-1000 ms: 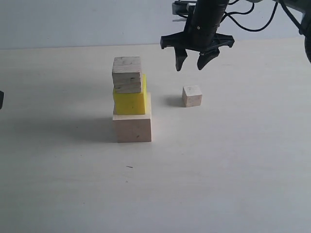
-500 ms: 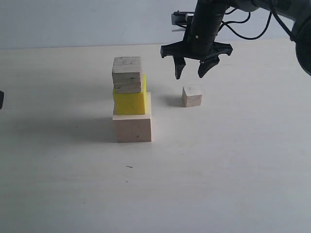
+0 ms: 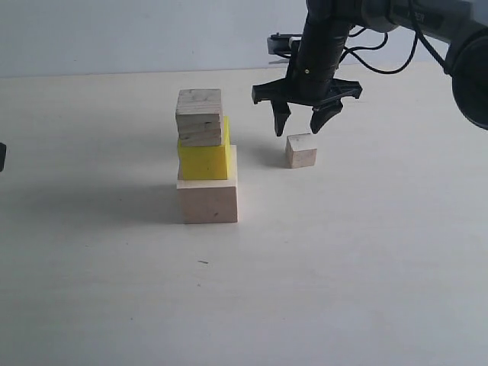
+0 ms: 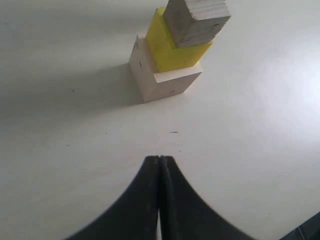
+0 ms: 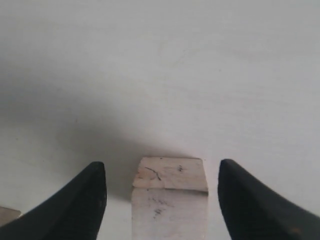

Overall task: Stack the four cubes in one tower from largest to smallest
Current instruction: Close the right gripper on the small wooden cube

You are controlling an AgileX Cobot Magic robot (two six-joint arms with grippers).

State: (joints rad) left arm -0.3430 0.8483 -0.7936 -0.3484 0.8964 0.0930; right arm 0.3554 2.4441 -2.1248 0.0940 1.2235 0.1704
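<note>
Left claw (image 4: 159,159) sits nearest in its own wrist view, its 2 dark fingers pressed flat together over the pale worktop (image 4: 75,150), short of the tower (image 4: 175,50) and not touching it. That tower is 3 cubes high. The largest cube (image 3: 208,200), plain pale wood, stands on the worktop as its base. The yellow cube (image 3: 204,160) rests on it, set toward the base's left edge as the exterior view shows it. The grainy cube (image 3: 200,117) sits on top, turned a little out of line with the yellow one. The smallest cube (image 3: 301,151), the 4th of the set, is not on the tower. It stands alone on the worktop to the tower's right in the exterior view, apart from it and a little farther back than the base. Farthest back from the tower, the right claw (image 3: 297,130) hangs spread wide just over that smallest cube. The right wrist view shows 1 finger to each side of the cube with a clear gap on both sides, so it grips nothing.
</note>
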